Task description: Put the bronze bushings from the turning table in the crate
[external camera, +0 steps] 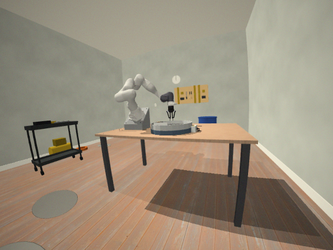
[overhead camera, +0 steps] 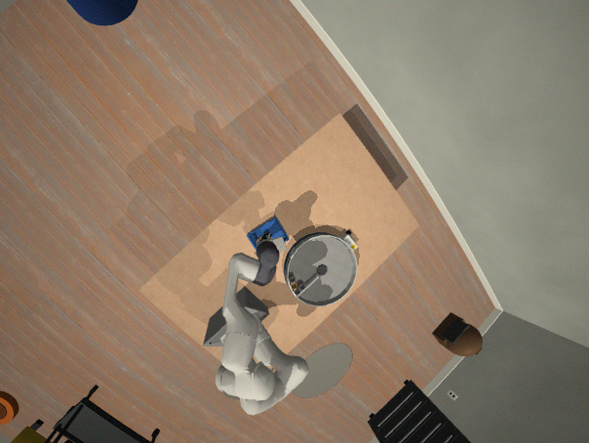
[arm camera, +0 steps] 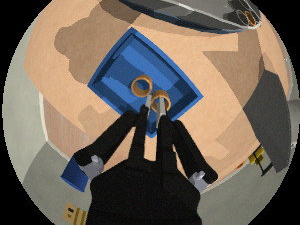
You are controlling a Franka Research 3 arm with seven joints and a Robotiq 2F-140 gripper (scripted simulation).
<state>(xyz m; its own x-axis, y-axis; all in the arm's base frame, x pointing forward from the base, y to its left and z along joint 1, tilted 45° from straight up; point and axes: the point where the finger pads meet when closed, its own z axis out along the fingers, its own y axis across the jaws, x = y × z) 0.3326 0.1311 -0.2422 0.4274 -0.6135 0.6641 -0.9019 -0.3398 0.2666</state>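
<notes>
Over crate (overhead camera: 275, 225) (arm camera: 111, 57): jaws slightly apart astride one bronze bushing's (arm camera: 160, 92) wall; we judge it stiff, slippery, best rim-pinched.

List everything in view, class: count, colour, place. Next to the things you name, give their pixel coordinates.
crate (overhead camera: 270, 225) (arm camera: 111, 55): one, blue, table
bronze bushings (overhead camera: 294, 286) (arm camera: 134, 86): three, two within crate outline, one on turning table
steel bushings (overhead camera: 292, 276) (arm camera: 241, 17): at least two, grey, turning table
turning table (overhead camera: 338, 254) (external camera: 171, 131) (arm camera: 200, 25): one, grey and blue, table
table (overhead camera: 361, 161) (external camera: 220, 130) (arm camera: 220, 66): one, tan, floor
trolley (overhead camera: 104, 429) (external camera: 66, 124): one, black, floor
bin (overhead camera: 104, 10) (external camera: 207, 120) (arm camera: 75, 174): one, blue, floor
clock (external camera: 176, 79): one, pale, wall
board (external camera: 190, 94) (arm camera: 76, 214): one, tan, wall
arm (overhead camera: 239, 342) (external camera: 128, 94): one, white, table
gripper (overhead camera: 264, 238) (external camera: 171, 119) (arm camera: 154, 102): one, black, at crate
</notes>
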